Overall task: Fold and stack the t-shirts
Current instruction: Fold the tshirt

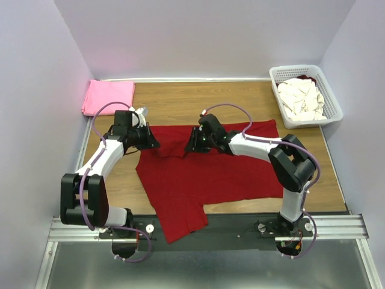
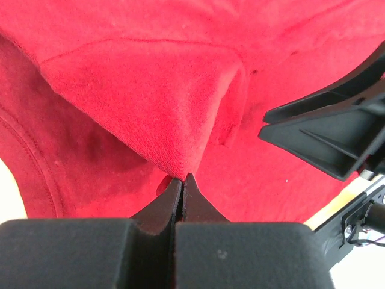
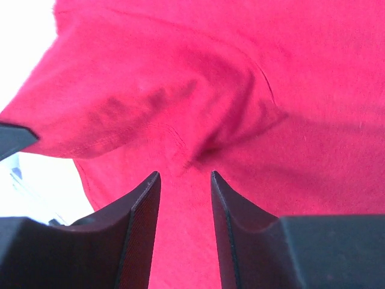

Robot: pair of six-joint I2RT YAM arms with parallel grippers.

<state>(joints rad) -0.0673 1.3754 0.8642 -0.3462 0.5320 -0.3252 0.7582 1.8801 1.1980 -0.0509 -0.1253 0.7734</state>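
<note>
A dark red t-shirt [image 1: 204,177] lies spread on the wooden table, its lower part hanging over the near edge. My left gripper [image 1: 150,142] is at the shirt's far left corner, shut on a pinched fold of the red cloth [image 2: 174,138]. My right gripper [image 1: 191,144] is open over the shirt, well in from its far edge, with red cloth [image 3: 240,120] between and under its fingers. A folded bright pink t-shirt [image 1: 108,96] lies at the far left corner. Cream-white t-shirts [image 1: 301,99] sit in the basket.
A white plastic lattice basket [image 1: 332,96] stands at the far right corner. The table's wood [image 1: 180,102] shows between the pink shirt and the basket. A metal rail [image 1: 337,226] runs along the near edge. Walls close in left, right and back.
</note>
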